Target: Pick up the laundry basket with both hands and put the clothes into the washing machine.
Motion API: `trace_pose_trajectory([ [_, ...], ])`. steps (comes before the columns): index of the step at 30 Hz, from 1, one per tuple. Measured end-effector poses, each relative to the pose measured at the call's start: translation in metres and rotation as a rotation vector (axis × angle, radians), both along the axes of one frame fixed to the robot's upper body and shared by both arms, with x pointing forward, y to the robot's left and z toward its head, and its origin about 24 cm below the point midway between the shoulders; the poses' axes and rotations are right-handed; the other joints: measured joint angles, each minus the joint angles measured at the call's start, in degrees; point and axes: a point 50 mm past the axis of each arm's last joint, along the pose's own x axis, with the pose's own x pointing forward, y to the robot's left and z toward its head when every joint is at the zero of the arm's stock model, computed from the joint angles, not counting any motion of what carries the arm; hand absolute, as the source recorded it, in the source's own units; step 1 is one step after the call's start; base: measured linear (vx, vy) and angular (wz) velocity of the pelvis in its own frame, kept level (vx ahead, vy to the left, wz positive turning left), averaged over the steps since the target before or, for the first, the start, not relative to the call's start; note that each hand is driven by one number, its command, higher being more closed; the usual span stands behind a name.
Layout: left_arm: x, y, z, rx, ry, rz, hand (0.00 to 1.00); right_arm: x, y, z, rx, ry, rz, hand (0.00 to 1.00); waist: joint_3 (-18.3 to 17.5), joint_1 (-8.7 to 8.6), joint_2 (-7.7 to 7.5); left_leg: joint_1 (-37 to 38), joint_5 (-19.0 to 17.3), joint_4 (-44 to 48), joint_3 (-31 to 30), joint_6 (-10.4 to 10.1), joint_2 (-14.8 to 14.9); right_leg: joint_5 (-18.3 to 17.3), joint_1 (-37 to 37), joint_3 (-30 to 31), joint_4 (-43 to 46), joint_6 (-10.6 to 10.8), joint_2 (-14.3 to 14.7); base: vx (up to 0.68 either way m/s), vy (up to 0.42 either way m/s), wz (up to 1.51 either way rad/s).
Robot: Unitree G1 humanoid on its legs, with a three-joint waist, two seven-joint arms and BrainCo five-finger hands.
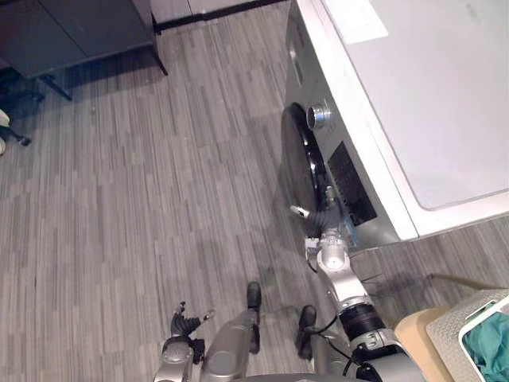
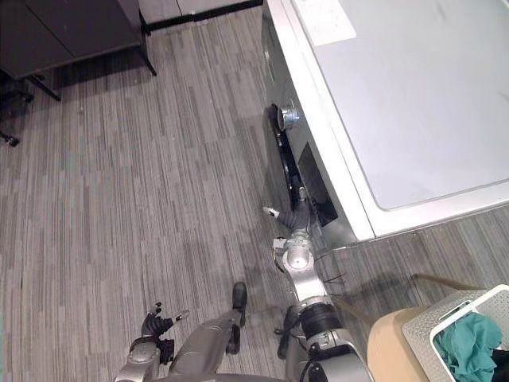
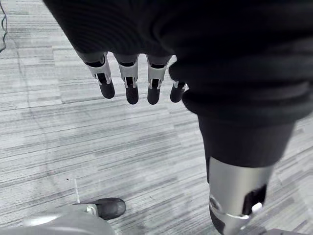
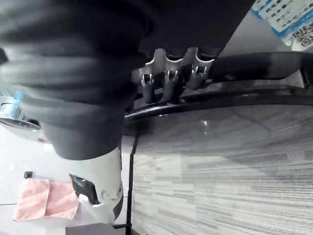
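- Grey striped floor (image 1: pixel 159 199) filled the room, with a dark table (image 1: pixel 71 28) at the far left corner.
- A washing machine (image 1: pixel 429 103) stood to the robot's right, its pale flat top facing up. It had a silver knob (image 1: pixel 319 115) on its front.
- Below the knob sat the round dark door (image 1: pixel 301 155); whether it was latched could not be told.
- The right hand (image 1: pixel 322 219) was raised to the near edge of that door.
- In the right wrist view its fingers (image 4: pixel 168 83) were almost straight, with their dark tips resting on the door's rim. They gripped nothing, and the thumb stuck out away from the machine.
- The left hand (image 1: pixel 187 325) hung low over the floor at the robot's left side, well apart from the machine.
- Its fingers (image 3: pixel 128 83) were loose and slightly bent, holding nothing.
- The laundry basket (image 2: pixel 445 318) was at the robot's near right, well apart from both hands. It was just beside a tan rounded surface (image 2: pixel 394 346).
- Teal clothes (image 2: pixel 469 338) lay bunched inside the basket.
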Motion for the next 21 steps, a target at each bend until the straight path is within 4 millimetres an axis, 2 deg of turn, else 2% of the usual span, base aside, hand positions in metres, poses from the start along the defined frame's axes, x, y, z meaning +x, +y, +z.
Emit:
trace_pose_trajectory([
  [4,0.012,-0.013,0.005,-0.033,-0.043,-0.022,0.0,0.018,-0.005,0.023,0.027,-0.061,-0.026,0.0,1.2,0.06,0.2,-2.7,-0.2,0.1,-0.7,-0.3,0.2,-1.1,-4.0,-1.0,3.6,-0.3,-0.5,-0.13,-0.031,0.13],
  [7,0.017,-0.014,0.007,-0.044,-0.059,-0.015,0.0,0.037,-0.012,0.043,0.063,-0.09,-0.024,0.0,2.3,0.42,1.32,-5.3,-0.2,-0.7,-0.6,-0.3,0.6,-1.5,-6.5,-2.7,4.5,-0.5,-0.9,-0.17,-0.02,0.25],
  [9,0.019,-0.013,0.008,-0.056,-0.072,0.001,0.0,0.049,-0.019,0.057,0.079,-0.107,-0.016,0.0,2.7,2.04,1.91,-6.4,0.4,-2.4,0.0,-1.1,0.8,-1.2,-8.6,-2.9,4.6,-0.6,-1.0,-0.06,-0.017,0.12],
  [11,0.02,-0.012,0.01,-0.062,-0.083,0.011,0.0,0.053,-0.015,0.062,0.112,-0.109,0.008,0.0,3.1,3.18,2.19,-7.0,1.8,-3.0,0.0,-1.5,0.9,-1.1,-9.6,-3.1,5.4,-0.5,-1.0,0.01,-0.049,0.07],
  [12,0.021,-0.012,0.01,-0.065,-0.086,0.017,0.0,0.054,-0.005,0.064,0.125,-0.111,0.05,0.0,3.4,3.23,2.4,-7.3,3.4,-2.9,-0.2,-1.4,1.1,-1.3,-9.7,-3.7,5.9,-0.8,-1.1,0.06,-0.062,0.1],
  [15,0.023,-0.012,0.012,-0.065,-0.096,0.014,0.0,0.053,0.018,0.07,0.17,-0.116,0.123,0.0,3.8,3.08,2.16,-8.1,4.1,-2.9,-1.5,-1.0,0.6,-1.9,-10.0,-5.0,6.5,-1.0,-1.6,0.12,-0.07,0.21],
  [17,0.027,-0.014,0.013,-0.07,-0.105,0.009,0.0,0.053,0.037,0.075,0.191,-0.121,0.186,0.0,3.8,3.66,2.19,-8.5,4.2,-2.8,-1.9,-0.9,0.5,-2.2,-10.0,-6.0,6.5,-0.9,-1.8,0.14,-0.081,0.19],
  [19,0.041,-0.021,0.021,-0.077,-0.147,-0.024,0.0,0.055,0.069,0.1,0.234,-0.164,0.28,0.0,3.9,5.56,2.39,-9.2,4.2,-2.7,-3.9,-0.9,0.4,-3.2,-9.7,-7.9,6.5,-1.1,-1.9,0.14,-0.133,0.39],
  [21,0.049,-0.026,0.026,-0.083,-0.175,-0.041,0.0,0.058,0.085,0.116,0.239,-0.187,0.329,0.0,3.9,6.45,2.42,-9.6,4.5,-2.6,-5.4,-1.3,0.4,-3.6,-9.1,-9.7,6.5,-1.5,-1.9,0.08,-0.119,0.57],
])
